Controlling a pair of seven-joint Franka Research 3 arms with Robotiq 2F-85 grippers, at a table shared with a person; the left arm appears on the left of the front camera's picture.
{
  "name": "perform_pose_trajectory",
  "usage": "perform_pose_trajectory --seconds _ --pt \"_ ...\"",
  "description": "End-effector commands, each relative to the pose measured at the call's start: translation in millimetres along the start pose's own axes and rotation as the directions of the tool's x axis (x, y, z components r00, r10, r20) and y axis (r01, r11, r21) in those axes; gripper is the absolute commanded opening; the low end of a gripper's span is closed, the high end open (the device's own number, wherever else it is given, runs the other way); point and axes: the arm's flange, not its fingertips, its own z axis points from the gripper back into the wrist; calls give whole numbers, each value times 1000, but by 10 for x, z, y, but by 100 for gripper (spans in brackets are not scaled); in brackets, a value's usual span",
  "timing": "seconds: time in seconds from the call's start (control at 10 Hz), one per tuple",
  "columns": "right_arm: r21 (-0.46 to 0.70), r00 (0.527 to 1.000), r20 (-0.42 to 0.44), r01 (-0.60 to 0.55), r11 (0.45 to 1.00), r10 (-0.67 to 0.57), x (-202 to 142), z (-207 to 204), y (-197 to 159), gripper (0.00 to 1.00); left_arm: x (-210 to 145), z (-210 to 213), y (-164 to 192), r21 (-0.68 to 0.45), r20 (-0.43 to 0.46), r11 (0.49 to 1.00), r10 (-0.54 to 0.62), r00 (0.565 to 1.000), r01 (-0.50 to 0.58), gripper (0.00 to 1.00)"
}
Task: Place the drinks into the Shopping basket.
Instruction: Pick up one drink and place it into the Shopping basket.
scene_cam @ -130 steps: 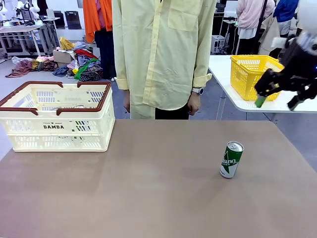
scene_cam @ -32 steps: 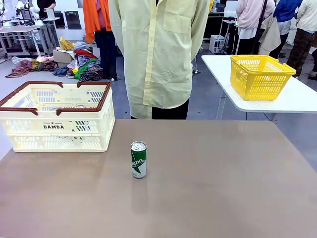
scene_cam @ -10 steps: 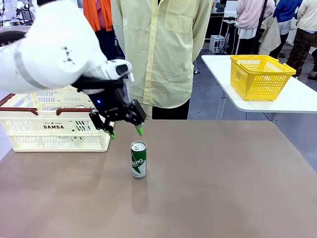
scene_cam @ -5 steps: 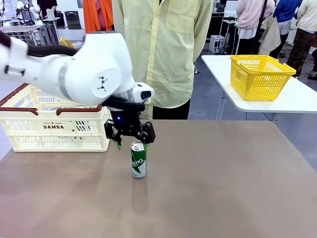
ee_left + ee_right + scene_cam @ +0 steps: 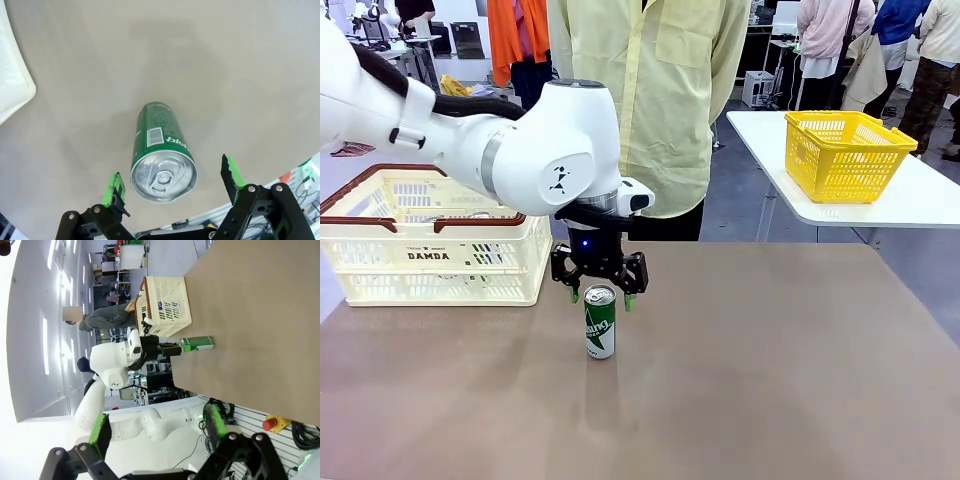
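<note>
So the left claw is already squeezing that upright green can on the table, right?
Not quite. The left gripper is open, its green pads either side of the green can's top without touching, as the left wrist view shows. The can does stand upright on the table.

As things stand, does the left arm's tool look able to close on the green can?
Probably yes. The left tool is open, its green pads flanking the top of the upright green can, with bare table around it.
</note>
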Motion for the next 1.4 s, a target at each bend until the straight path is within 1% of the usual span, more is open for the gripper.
perform_pose_trajectory --seconds 0.0,0.2,0.6,0.7,0.8,0.9,1.3 --pt "22 1000 6 -16 1000 16 17 -1 46 100 68 -59 -40 37 -32 996 85 996 -84 100" --pt "22 1000 6 -16 1000 16 17 -1 46 100 73 -101 -53 43 -25 993 110 994 -109 100" --pt "22 1000 6 -16 1000 16 17 -1 46 100 56 -172 -8 27 -51 993 112 992 -111 100" --pt "22 1000 6 -16 1000 16 17 -1 46 100 43 -180 7 26 -55 993 112 992 -111 85" --pt "22 1000 6 -16 1000 16 17 -1 46 100 31 -176 17 34 -55 993 114 992 -112 28" --pt "22 1000 6 -16 1000 16 17 -1 46 100 26 -180 28 32 -55 993 116 992 -114 0" --pt "22 1000 6 -16 1000 16 17 -1 46 100 55 -285 51 41 -83 992 119 989 -116 0"
